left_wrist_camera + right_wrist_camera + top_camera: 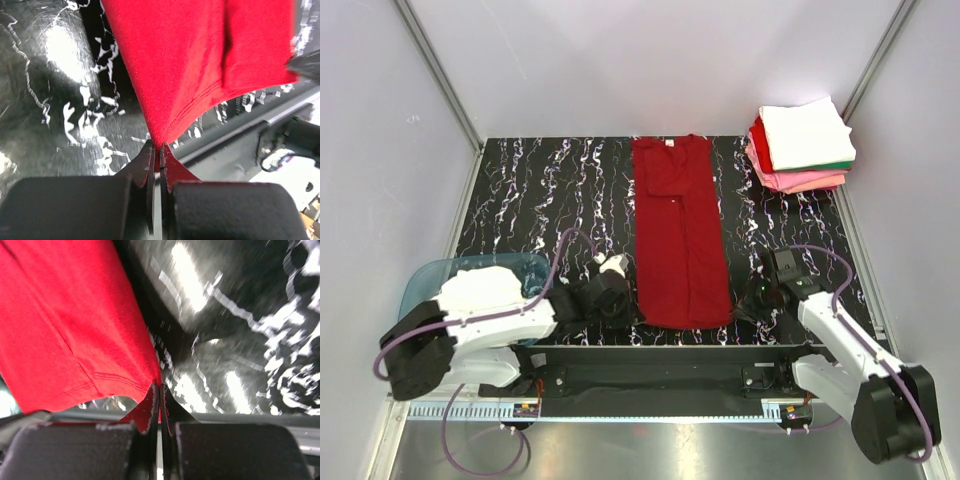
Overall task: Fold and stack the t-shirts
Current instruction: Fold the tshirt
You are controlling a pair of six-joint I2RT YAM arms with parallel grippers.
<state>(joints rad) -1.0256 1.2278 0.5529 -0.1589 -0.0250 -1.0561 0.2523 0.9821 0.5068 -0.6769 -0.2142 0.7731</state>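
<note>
Item 1. Dark red t-shirt [678, 235]: laid flat on the middle of the black, white-veined tabletop [540, 190], folded lengthwise into a long narrow strip. The collar end is at the far side and the hem is at the near edge. A lengthwise fold line runs down its right half.

Item 2. Left pincer [159, 149]: at the near left corner of the strip, fingers pressed together, with the hem corner pinched between the tips. The cloth fans out and away from the tips, stitched hem showing.

Item 3. Right pincer [160, 387]: at the near right corner of the same hem, likewise clamped on the cloth. A red edge shows between the closed fingers.

Item 4. Stack of folded t-shirts [802, 145]: at the far right corner of the tabletop, well apart from both pincers. White is on top, with green, pink and red layers beneath.

Item 5. Teal tub [420, 280]: at the near left, beside the left arm. It holds a bunched white cloth [480, 285], which the arm partly hides.
</note>
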